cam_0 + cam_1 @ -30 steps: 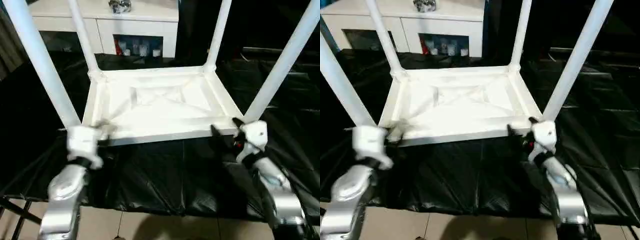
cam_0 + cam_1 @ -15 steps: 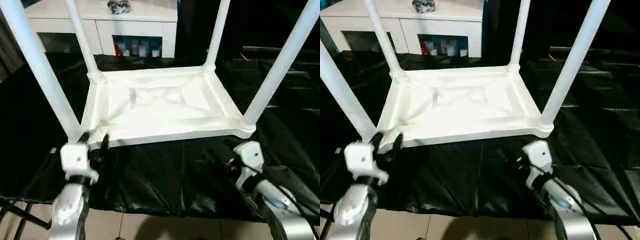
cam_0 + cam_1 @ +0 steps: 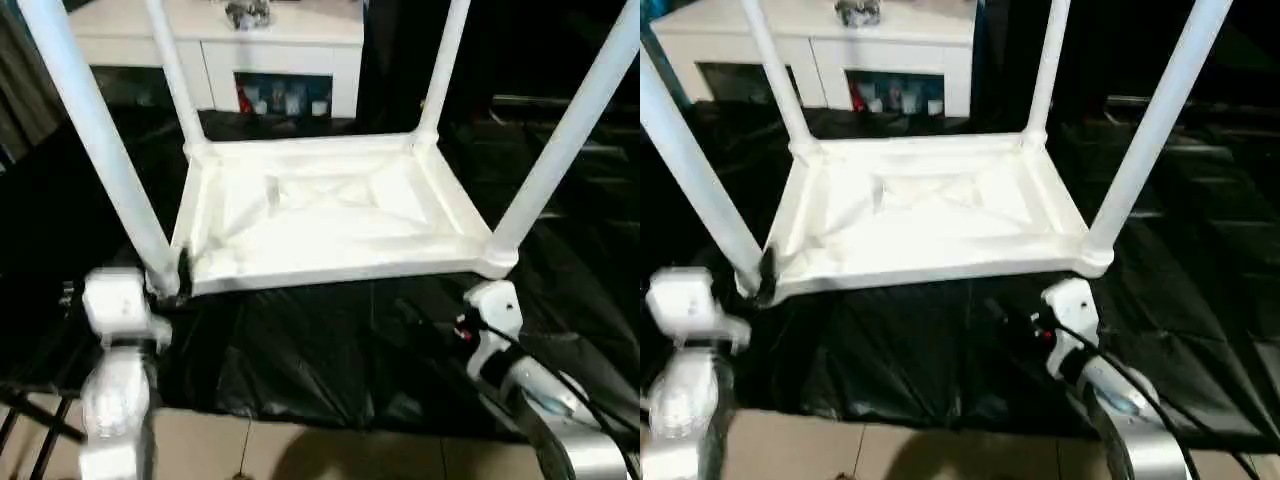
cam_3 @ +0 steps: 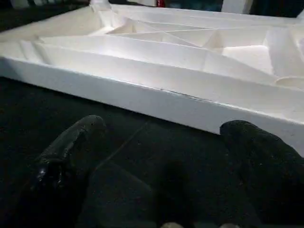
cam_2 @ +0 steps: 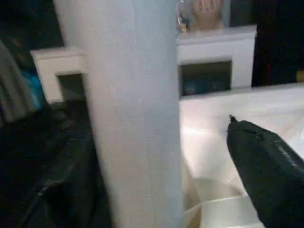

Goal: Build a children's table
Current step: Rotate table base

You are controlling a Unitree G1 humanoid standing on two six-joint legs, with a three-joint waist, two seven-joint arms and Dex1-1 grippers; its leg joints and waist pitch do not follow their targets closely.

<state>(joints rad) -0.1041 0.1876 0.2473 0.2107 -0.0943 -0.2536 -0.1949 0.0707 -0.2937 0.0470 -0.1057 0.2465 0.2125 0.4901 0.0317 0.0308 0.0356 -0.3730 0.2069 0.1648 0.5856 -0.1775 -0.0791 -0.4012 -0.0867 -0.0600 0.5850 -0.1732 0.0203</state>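
The children's table (image 3: 330, 210) lies upside down on a black sheet, its ribbed underside up and its legs standing in the corner sockets. My left gripper (image 3: 175, 285) is at the base of the near-left leg (image 3: 100, 150). In the left wrist view that leg (image 5: 133, 118) stands close, and one black finger (image 5: 266, 166) is apart from it, so the gripper is open. My right gripper (image 4: 166, 126) is open with nothing between its fingers. It sits low on the sheet, a little short of the table's near rim (image 4: 142, 97), by the near-right leg (image 3: 560, 150).
A white cabinet (image 3: 270, 60) with glass doors stands behind the table. The black sheet (image 3: 330, 340) covers the work surface up to its front edge, with tiled floor (image 3: 300, 450) below it. A dark stand leg (image 3: 20, 420) crosses the bottom left.
The right gripper has drawn back from the table's near-right corner. The left gripper has opened wider and shifted to the outer side of the near-left leg. The right gripper has dropped toward me.
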